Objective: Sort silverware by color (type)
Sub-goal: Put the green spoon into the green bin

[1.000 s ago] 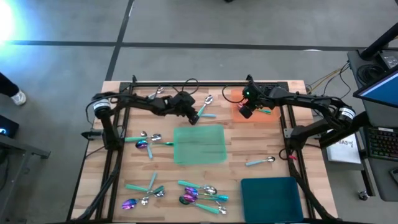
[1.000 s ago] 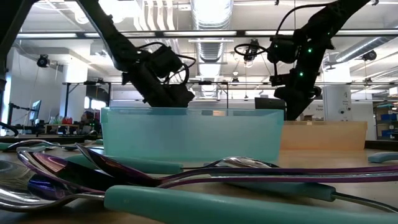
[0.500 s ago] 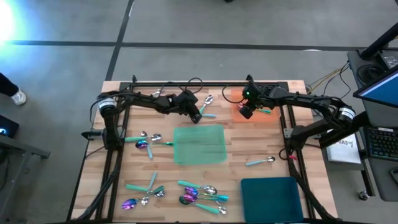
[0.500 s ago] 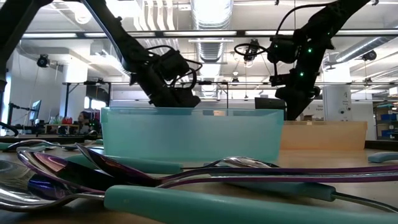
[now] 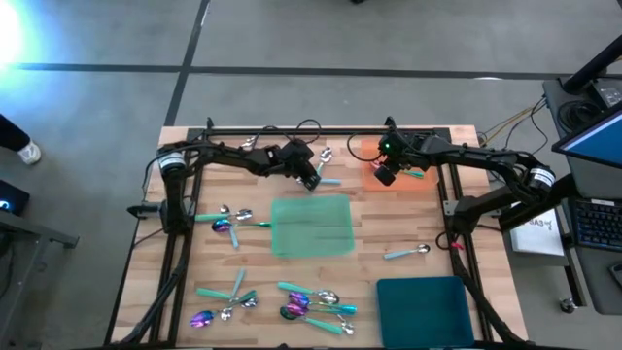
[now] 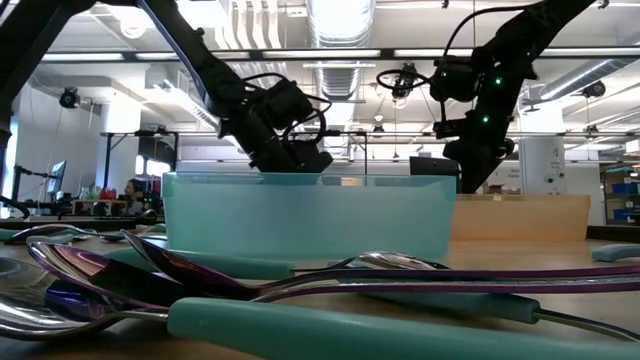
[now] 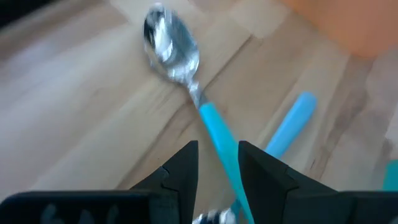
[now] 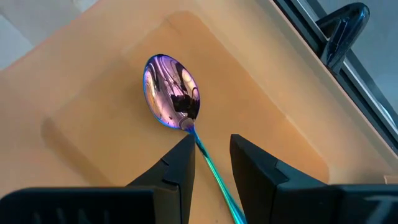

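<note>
A silver spoon with a teal handle (image 7: 199, 106) lies on the wood at the table's far middle (image 5: 324, 158). My left gripper (image 7: 217, 146) is open, with one finger on either side of the handle's near part and a gap showing only on the left (image 5: 313, 181). A second teal handle (image 7: 289, 124) lies beside it. Over the orange tray (image 5: 364, 151), my right gripper (image 8: 211, 140) is open. A purple iridescent spoon (image 8: 171, 90) lies in front of it on the tray (image 8: 280, 124), and its thin handle runs back through the gap between the fingers.
The green tray (image 5: 313, 226) sits mid-table and the dark teal tray (image 5: 423, 306) at the near right. Loose silverware lies at the left (image 5: 228, 222), along the near edge (image 5: 311, 306) (image 5: 224, 301), and singly at the right (image 5: 406, 253). A black frame rail (image 5: 330, 129) runs along the far edge.
My left gripper has moved a little toward the table's right, along the far side, up to the silver spoon. The spoon has stayed where it lay.
</note>
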Robot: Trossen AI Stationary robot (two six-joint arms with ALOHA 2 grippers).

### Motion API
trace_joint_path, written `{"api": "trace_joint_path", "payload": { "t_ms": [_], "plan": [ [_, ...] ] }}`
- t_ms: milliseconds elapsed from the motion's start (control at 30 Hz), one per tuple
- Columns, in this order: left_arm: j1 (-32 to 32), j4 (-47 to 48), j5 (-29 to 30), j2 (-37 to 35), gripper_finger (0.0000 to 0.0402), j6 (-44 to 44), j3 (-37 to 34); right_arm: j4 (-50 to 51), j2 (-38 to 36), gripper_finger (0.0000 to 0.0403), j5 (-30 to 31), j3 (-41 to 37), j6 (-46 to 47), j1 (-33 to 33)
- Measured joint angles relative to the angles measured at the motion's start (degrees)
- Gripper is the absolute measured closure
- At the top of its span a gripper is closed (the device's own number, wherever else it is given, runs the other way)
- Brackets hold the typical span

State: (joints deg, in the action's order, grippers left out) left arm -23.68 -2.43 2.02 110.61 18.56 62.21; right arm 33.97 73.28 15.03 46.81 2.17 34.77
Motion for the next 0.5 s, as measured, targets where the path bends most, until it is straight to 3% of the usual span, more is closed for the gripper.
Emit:
{"api": "trace_joint_path", "payload": {
  "t_ms": [500],
  "plan": [
    [0.0,0.4,-1.3,0.3,0.0304,1.4,0.7,0.0,0.0,0.0312,0.0,0.0,-0.1,0.0]
  ]
}}
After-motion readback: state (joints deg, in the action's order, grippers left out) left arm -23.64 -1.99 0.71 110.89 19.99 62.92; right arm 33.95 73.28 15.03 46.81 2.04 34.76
